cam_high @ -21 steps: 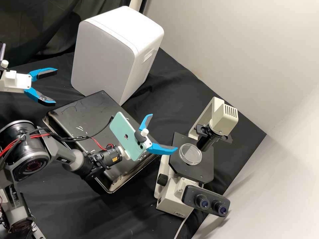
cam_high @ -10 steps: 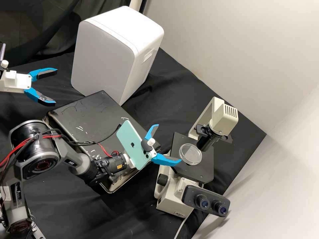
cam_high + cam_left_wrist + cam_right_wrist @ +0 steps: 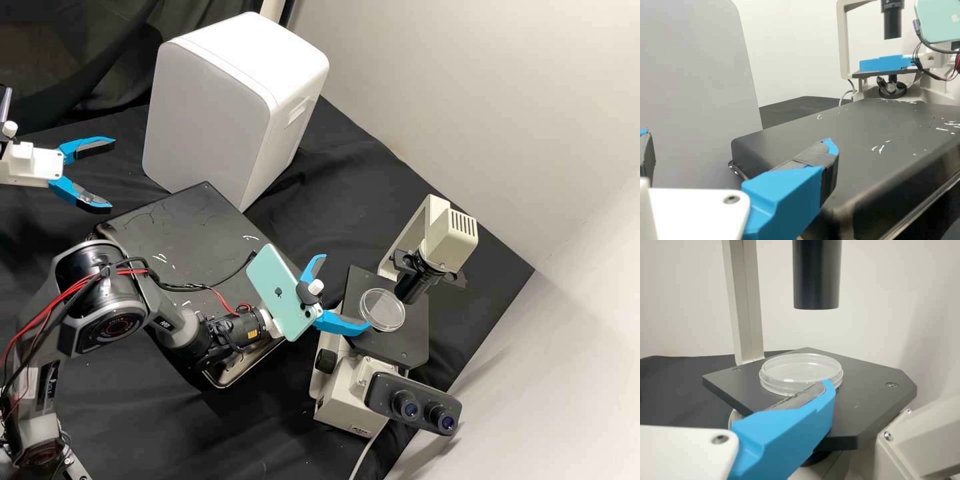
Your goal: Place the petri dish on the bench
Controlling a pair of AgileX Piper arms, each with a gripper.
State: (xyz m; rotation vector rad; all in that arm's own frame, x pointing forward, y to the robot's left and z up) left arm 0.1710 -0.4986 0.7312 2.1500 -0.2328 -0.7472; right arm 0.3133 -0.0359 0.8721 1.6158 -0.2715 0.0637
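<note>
The petri dish [image 3: 383, 310] lies on the microscope stage [image 3: 407, 340], close under the black condenser [image 3: 412, 288]; the right gripper [image 3: 345, 291] is spread wide, one blue fingertip at the dish rim by the stage edge; the left gripper [image 3: 111, 172], also spread, hangs near the black tray [image 3: 173, 233], well apart

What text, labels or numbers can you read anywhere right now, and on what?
None can be read as words.
Right arm's link: small white print, too small to read.
Microscope base: dark print, blurred.
Phone on the right wrist: an emblem, no letters.
Petri dish: unmarked.
</note>
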